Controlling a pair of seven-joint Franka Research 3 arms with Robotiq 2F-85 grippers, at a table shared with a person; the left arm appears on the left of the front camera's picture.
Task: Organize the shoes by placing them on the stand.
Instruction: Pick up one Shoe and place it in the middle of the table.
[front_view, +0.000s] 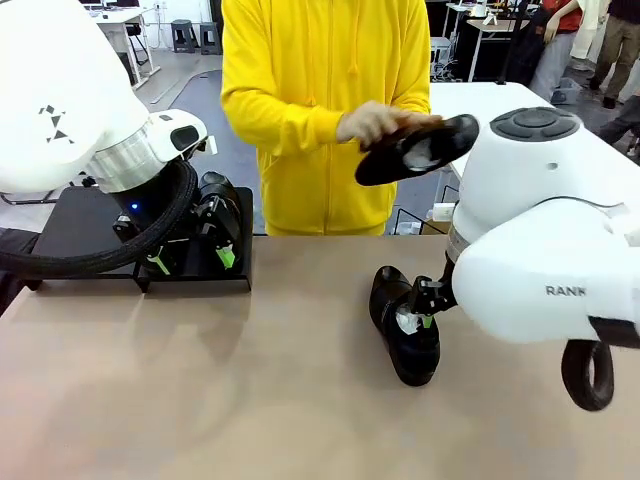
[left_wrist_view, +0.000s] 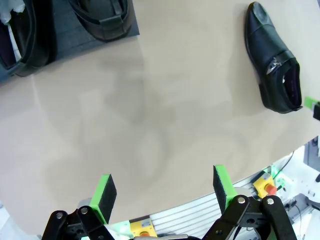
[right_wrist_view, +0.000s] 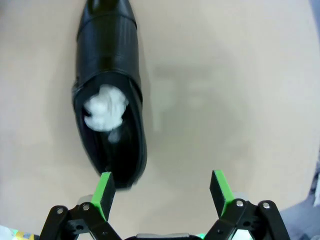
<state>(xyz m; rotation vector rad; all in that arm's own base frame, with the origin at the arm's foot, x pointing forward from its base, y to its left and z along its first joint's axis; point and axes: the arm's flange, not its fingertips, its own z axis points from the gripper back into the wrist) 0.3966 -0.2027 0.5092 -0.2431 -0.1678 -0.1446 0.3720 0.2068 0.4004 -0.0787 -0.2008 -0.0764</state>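
Right end effector (right_wrist_view: 162, 187): open and empty. You will find it low over the heel end of the near shoe; I cannot confirm contact.
Near shoe (front_view: 405, 330): upright on the worktop (front_view: 250, 400), right of centre, with white paper in its opening.
Left end effector (left_wrist_view: 164, 190): open and empty, over bare worktop just in front of the stand.
Stand (front_view: 70, 225): on the far left of the worktop. Note that it carries two shoes (left_wrist_view: 102, 17), side by side.
Person's hand (front_view: 375, 122): at the far side, yellow sleeve, resting on top of the raised shoe.
Raised shoe (front_view: 420, 148): held in the air, tilted, well clear of the worktop and the stand.
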